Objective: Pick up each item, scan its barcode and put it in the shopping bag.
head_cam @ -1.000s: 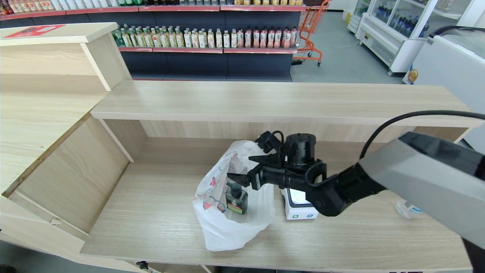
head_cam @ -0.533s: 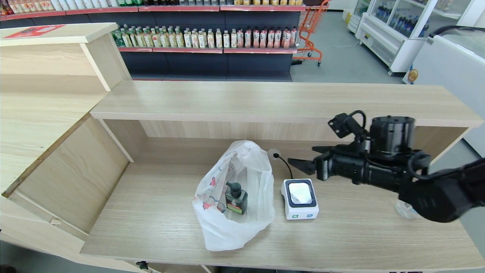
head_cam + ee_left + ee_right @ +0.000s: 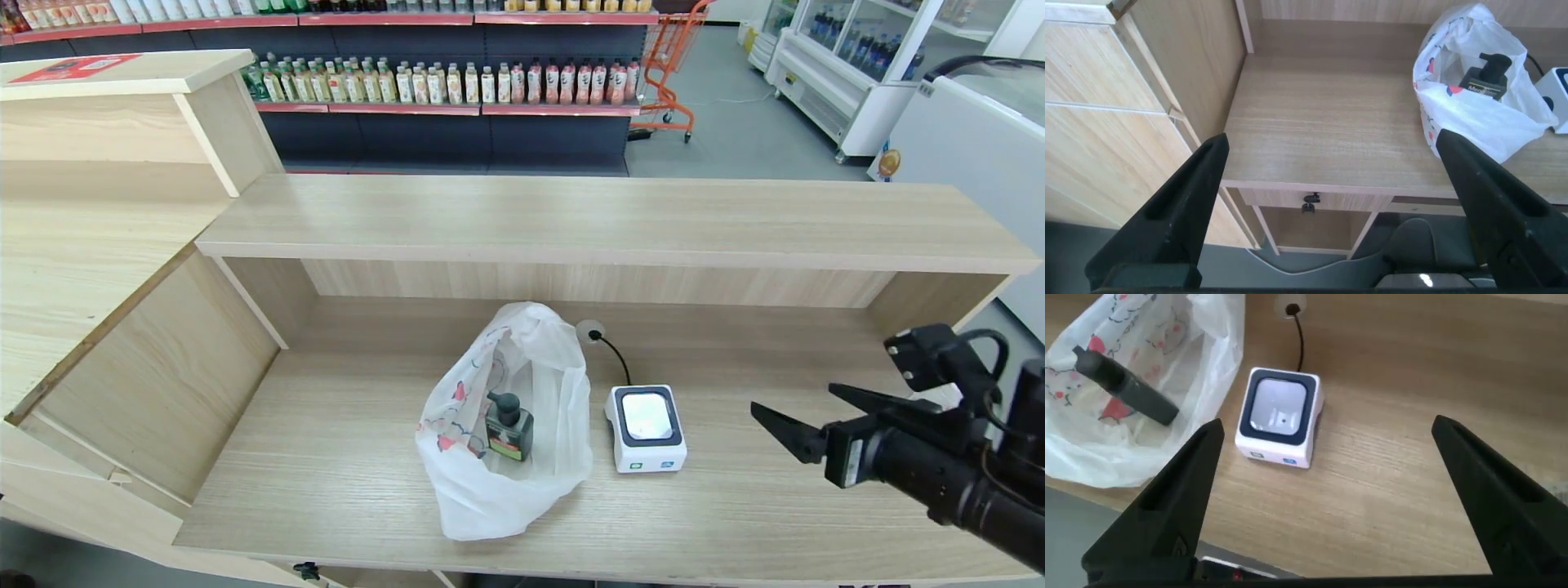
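Left of the scanner (image 3: 645, 425), the dark bottle (image 3: 509, 425) sits inside the shopping bag (image 3: 490, 506), so with my right gripper (image 3: 796, 408) empty, fingers spread, right of the scanner, and my left gripper (image 3: 1331, 143) equally agape, I'd approach the next pick wide of the scanner's cable (image 3: 614, 358).

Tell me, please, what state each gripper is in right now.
Left gripper: open, holding nothing.
Right gripper: open, holding nothing.

In shopping bag (image 3: 490, 506): dark bottle (image 3: 509, 426), seemingly upright; scanner (image 3: 646, 428) just beside; right claw (image 3: 792, 397) spread, empty, right of scanner.
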Tool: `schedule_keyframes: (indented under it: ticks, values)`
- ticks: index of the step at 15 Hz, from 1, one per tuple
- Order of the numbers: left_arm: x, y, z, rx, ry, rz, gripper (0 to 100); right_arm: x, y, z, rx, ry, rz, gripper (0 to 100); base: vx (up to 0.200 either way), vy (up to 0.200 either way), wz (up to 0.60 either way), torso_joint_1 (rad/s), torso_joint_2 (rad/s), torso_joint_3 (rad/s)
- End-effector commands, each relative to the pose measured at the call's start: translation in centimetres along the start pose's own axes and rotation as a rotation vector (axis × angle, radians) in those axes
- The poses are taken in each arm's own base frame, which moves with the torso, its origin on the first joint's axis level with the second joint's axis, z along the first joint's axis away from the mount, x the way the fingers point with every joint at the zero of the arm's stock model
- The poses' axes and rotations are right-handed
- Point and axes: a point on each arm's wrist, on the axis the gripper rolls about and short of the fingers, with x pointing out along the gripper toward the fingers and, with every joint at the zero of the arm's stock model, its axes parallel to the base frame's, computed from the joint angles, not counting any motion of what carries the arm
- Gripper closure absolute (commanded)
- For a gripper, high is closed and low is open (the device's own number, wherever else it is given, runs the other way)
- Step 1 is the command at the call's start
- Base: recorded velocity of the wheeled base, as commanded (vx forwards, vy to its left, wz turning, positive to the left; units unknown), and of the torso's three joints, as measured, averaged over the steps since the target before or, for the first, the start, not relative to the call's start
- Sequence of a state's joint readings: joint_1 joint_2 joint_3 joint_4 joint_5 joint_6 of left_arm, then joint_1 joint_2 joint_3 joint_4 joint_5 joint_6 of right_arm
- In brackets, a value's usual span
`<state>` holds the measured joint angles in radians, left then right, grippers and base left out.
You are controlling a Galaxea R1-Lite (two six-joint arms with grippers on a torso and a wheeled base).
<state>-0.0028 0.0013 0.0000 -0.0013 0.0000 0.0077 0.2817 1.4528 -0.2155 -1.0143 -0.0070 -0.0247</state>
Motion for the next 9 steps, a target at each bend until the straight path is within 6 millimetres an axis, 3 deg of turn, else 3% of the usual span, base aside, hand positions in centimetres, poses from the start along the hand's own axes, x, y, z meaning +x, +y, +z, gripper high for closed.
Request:
schedule_keyframes:
  ticks: [1,6,9]
  values:
    - [0.0,0.0,0.0,0.0,0.0,0.0,0,-3.23,-0.18,-0.76,0.024,-0.041,-0.045,0,0.0,0.0,0.0,0.0,0.0,0.0]
    - [0.0,0.0,0.0,-0.005,0.0,0.001,0,-3.76,-0.31,-0.7,0.03,-0.056,-0.1,0,0.0,0.0,0.0,0.0,0.0,0.0]
    - [0.0,0.0,0.0,-0.002,0.0,0.0,0,-3.79,-0.34,-0.68,0.051,-0.059,-0.103,0,-0.2,0.0,0.0,0.012,0.01,0.001]
